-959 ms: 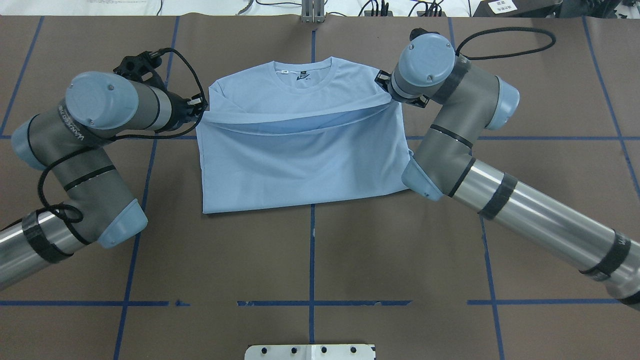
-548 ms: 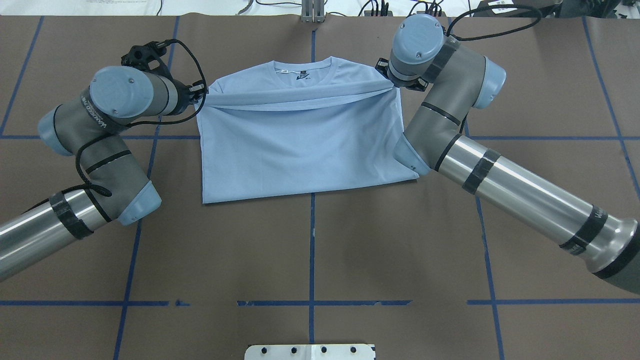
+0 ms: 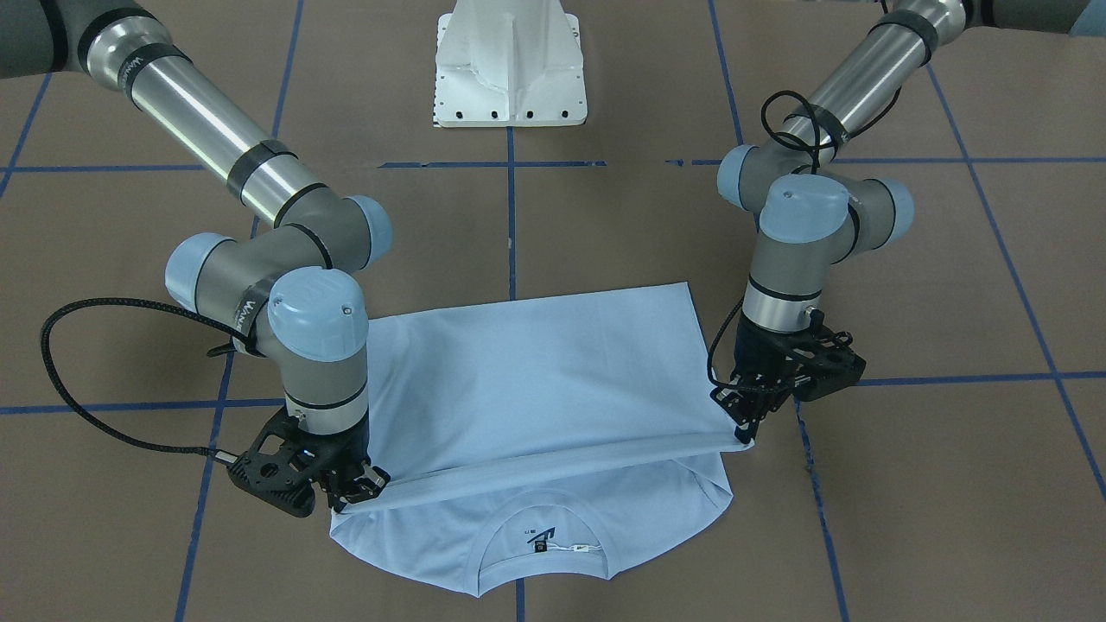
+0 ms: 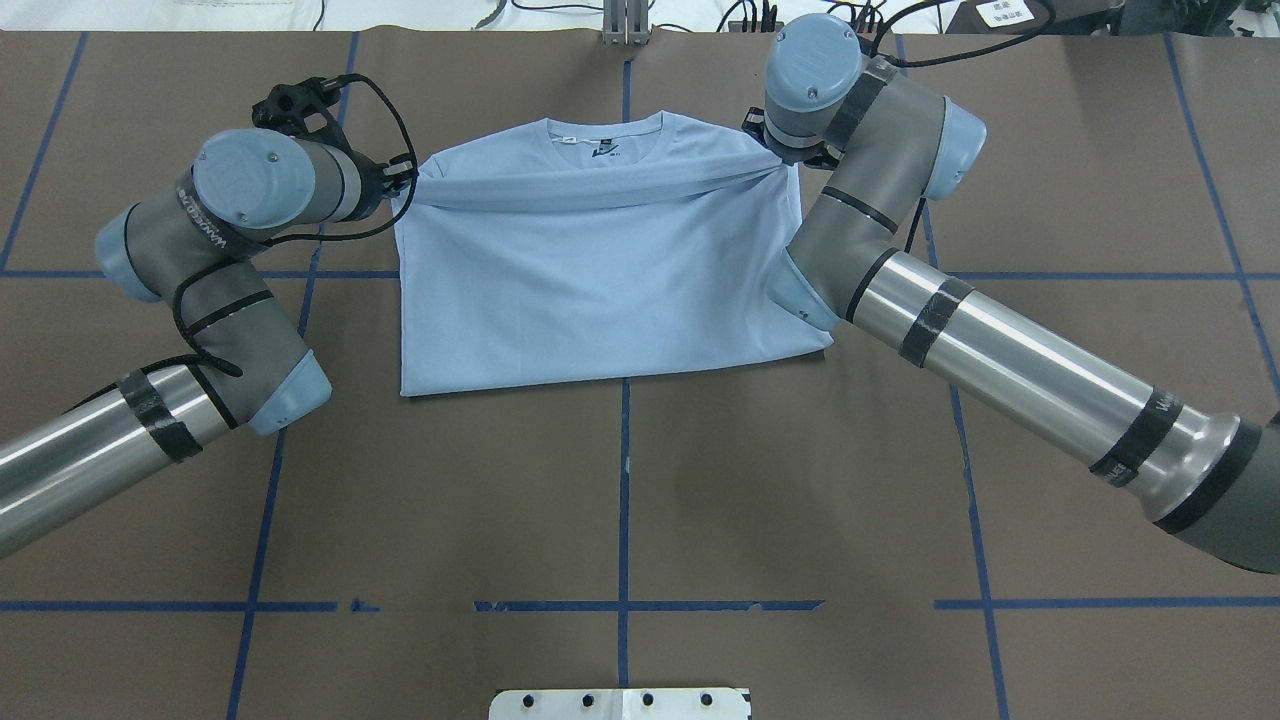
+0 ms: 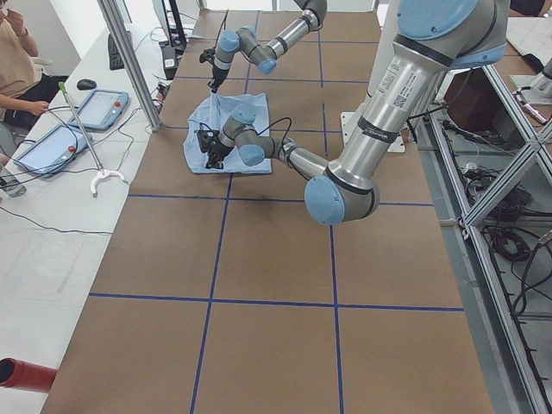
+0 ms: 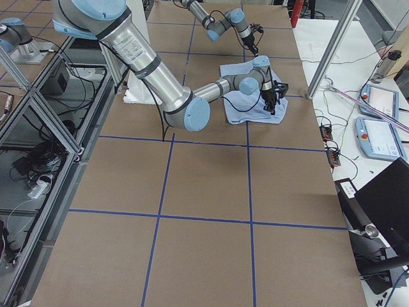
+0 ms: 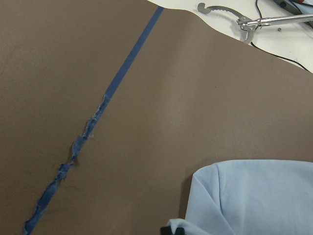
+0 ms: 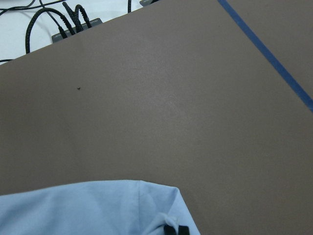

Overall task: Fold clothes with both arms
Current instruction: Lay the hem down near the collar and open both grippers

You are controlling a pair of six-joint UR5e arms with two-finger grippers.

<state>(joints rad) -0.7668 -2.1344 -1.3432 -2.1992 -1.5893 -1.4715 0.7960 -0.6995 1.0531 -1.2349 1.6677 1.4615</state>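
The light blue T-shirt [image 4: 600,290] lies flat on the brown table, its lower half folded up over its chest. Its collar [image 4: 605,135] with the dark neck label points to the far edge. The chest print is hidden. My left gripper [image 4: 405,185] is shut on the left end of the raised hem. My right gripper [image 4: 775,150] is shut on the right end. The hem stretches as a tight band between them, just short of the collar. In the front-facing view the left gripper [image 3: 743,428] and right gripper [image 3: 350,501] pinch the shirt [image 3: 536,371] low over the table.
The white pedestal base [image 3: 510,60] stands at the robot's side. Blue tape lines [image 4: 625,480] cross the brown table. A metal tool [image 7: 244,22] and black cables [image 8: 68,22] lie beyond the far edge. An operator [image 5: 17,60] sits by tablets.
Both grippers have carried the hem farther toward the collar. The folded layer now covers more of the shirt's upper part, and the band is pulled tighter.
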